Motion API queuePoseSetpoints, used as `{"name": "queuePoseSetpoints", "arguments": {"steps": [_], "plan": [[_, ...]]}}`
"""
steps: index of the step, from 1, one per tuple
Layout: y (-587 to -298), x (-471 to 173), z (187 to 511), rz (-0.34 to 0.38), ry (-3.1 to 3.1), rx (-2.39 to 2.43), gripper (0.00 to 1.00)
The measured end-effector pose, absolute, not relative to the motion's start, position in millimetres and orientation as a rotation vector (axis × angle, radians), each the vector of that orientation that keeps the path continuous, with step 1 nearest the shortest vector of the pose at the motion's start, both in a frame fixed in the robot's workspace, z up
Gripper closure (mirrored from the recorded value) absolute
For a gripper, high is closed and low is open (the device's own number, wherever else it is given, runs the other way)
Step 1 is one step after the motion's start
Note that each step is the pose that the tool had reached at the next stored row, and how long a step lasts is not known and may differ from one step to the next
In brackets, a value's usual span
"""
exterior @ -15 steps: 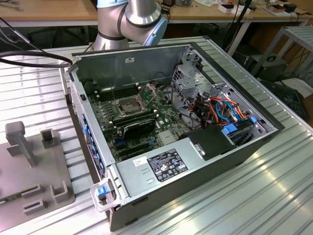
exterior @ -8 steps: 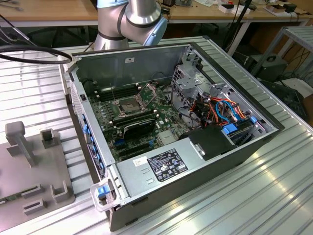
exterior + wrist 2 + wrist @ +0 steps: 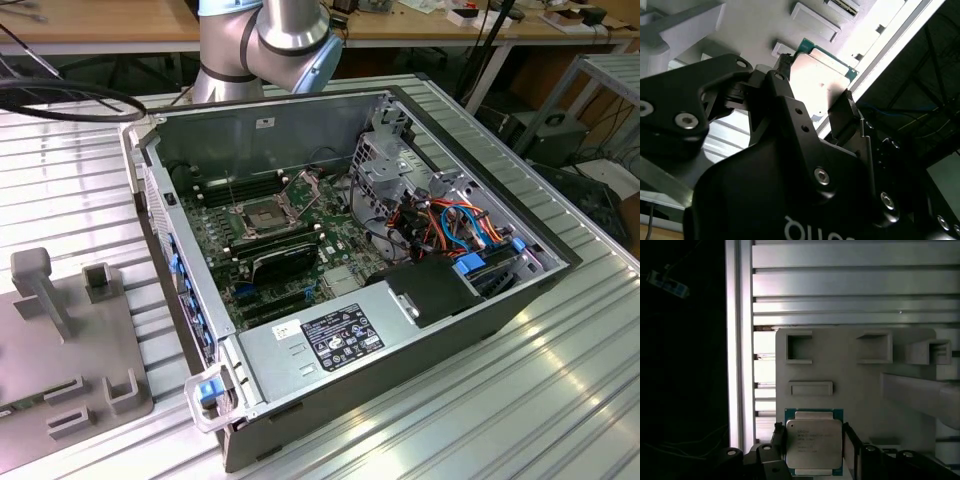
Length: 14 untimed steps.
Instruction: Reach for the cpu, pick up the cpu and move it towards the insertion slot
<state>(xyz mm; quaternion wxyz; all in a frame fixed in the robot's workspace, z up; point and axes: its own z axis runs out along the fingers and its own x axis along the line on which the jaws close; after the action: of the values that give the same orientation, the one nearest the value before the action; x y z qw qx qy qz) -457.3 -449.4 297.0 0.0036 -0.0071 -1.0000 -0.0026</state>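
The cpu [image 3: 814, 439] is a small square chip with a silver lid on a green board, seen in both wrist views [image 3: 822, 82]. My gripper [image 3: 813, 447] is shut on the cpu, one black finger [image 3: 779, 437] pressed on each of two opposite edges. It hangs over a grey fixture plate [image 3: 860, 390], lifted clear of it. In the exterior view the insertion slot [image 3: 262, 216], a silver-framed square socket with its frame raised, lies on the motherboard inside the open computer case [image 3: 400, 340].
The fixture plate [image 3: 70, 340] carries raised rectangular holders and a post. Ribbed aluminium table [image 3: 520, 400] surrounds the case. Inside the case are a black finned block [image 3: 285, 262], a drive cage [image 3: 395, 165], coloured cables [image 3: 450, 225] and a power supply [image 3: 330, 340].
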Motion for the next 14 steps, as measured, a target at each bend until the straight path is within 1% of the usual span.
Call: {"name": "queuePoseSetpoints", "arguments": {"steps": [14], "plan": [[-449,-457,321,-0.008,-3.131,-0.022,0.45]]}}
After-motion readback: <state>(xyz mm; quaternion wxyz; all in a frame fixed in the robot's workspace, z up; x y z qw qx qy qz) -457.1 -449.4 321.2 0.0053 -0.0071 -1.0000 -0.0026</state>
